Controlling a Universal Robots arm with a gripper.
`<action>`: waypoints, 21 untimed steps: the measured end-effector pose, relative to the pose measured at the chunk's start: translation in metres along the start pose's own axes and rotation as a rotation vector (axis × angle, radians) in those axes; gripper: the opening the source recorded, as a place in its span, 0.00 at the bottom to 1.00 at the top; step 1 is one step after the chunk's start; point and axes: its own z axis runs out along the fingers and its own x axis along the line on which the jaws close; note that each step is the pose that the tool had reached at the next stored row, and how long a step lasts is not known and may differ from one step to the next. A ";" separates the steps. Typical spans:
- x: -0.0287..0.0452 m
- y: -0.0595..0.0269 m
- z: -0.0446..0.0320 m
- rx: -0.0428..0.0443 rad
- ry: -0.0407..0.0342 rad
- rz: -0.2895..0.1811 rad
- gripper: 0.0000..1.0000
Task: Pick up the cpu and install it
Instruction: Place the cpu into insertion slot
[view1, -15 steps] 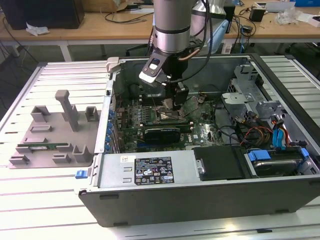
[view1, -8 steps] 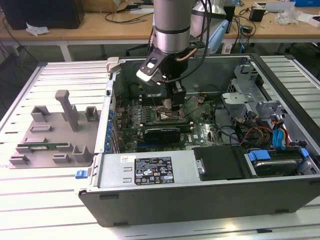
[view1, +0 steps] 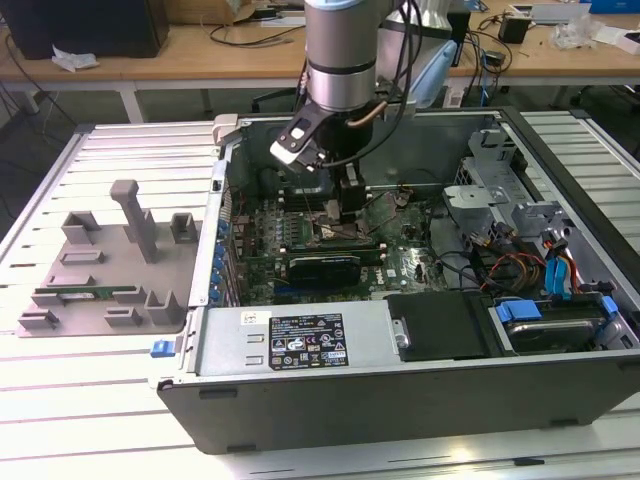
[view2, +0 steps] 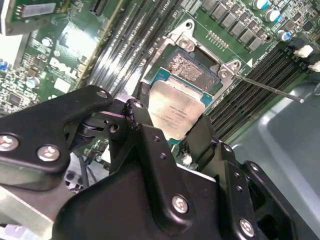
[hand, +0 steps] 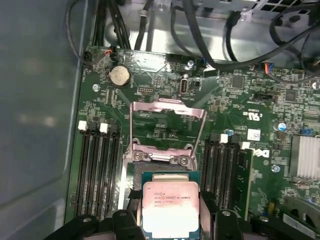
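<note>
Hand (hand: 170, 222) clamped on cpu (hand: 171, 202) by two opposite edges, chip flat, low over motherboard (hand: 240, 95). Open socket (hand: 161, 159) sits partly under chip, offset toward raised load frame (hand: 167, 111).

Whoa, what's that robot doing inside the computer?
The robot arm is reaching down into an open computer case. Its fingers grip the cpu, the shiny silver square, at two sides. The chip sits just over the socket on the green board, and the socket's metal frame is flipped open. It doesn't look seated yet.
</note>
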 end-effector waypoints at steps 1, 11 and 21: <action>0.0001 -0.0003 0.0012 0.0002 -0.0005 0.009 0.54; 0.0042 -0.0039 0.0135 0.0044 -0.0026 0.051 0.54; 0.0061 -0.0053 0.0270 0.0111 -0.0037 0.084 0.54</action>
